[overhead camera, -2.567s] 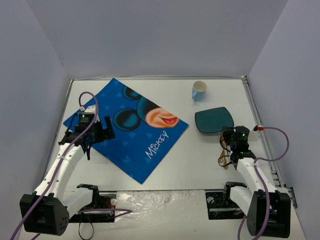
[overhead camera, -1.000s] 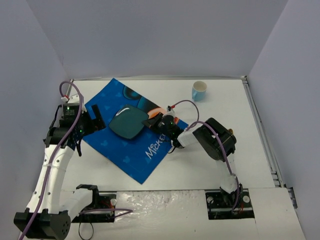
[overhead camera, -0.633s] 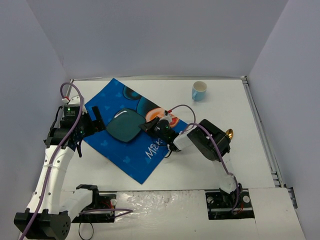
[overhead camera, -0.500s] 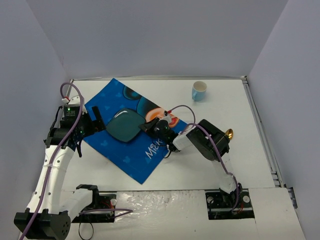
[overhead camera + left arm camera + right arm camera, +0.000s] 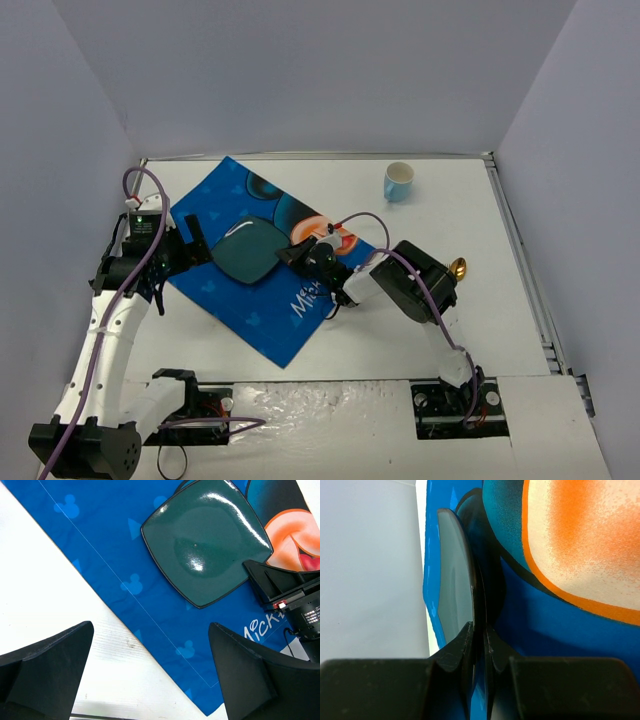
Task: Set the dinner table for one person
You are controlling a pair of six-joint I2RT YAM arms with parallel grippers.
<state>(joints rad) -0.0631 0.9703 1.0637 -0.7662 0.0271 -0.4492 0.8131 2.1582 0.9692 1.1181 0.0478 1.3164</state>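
Clamping the teal plate (image 5: 247, 250) is the right pincer (image 5: 479, 631) — left pincer (image 5: 151, 627) gapes empty.

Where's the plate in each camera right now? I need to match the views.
Top external: plate left of centre, over the mat, with the right tool at its right corner.
Left wrist: plate in the upper middle, seen from above, over the mat.
Right wrist: plate edge-on, left of centre, its rim between the tool's fingers.
Shared landmark: the blue Mickey mat.
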